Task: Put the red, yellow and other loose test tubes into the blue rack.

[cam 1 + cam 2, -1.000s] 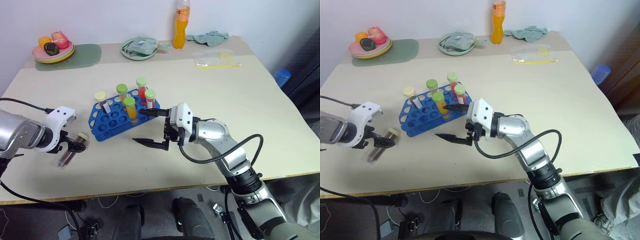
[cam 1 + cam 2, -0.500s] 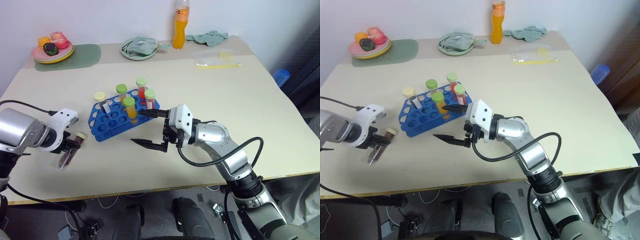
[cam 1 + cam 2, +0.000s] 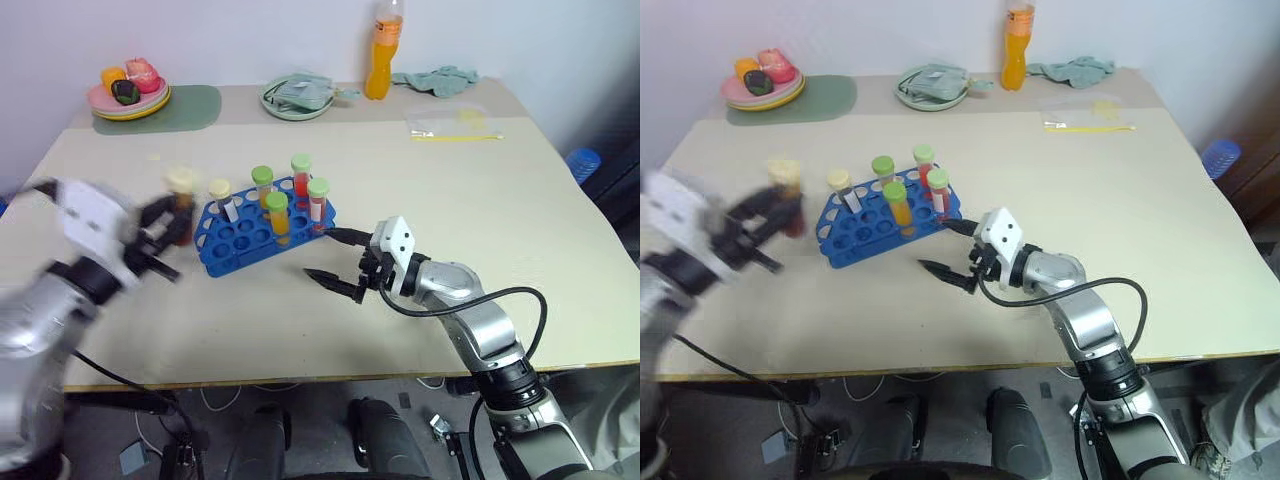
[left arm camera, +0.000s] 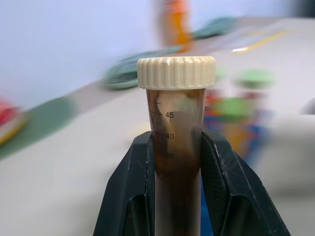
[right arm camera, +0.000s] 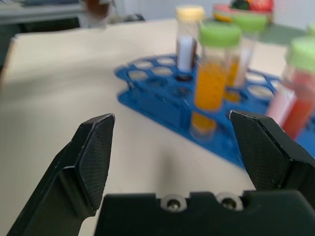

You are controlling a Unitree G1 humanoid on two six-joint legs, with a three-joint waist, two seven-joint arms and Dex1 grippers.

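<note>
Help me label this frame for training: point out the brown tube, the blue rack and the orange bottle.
brown tube [image 4: 176, 162], left wrist view, on its glass body below the cream cap
blue rack [image 3: 232, 243], left eye view, on its holed top plate
orange bottle [image 3: 378, 70], left eye view, on its lower body

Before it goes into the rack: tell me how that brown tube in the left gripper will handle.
The brown tube looks rigid and smooth, so it may slip between the left gripper fingers. Nearly full, probably weighty. Round: likely rolls if dropped.

Layout: rack [image 3: 262, 227] mid-table [image 3: 500, 200], tubes standing in it.
Left gripper [image 3: 160, 225] holds a tube [image 3: 181, 200] upright just left of the rack; right gripper [image 3: 335, 258] sits right of it (near edge). Bottle [image 3: 378, 50], plates [image 3: 128, 98] behind.
</note>
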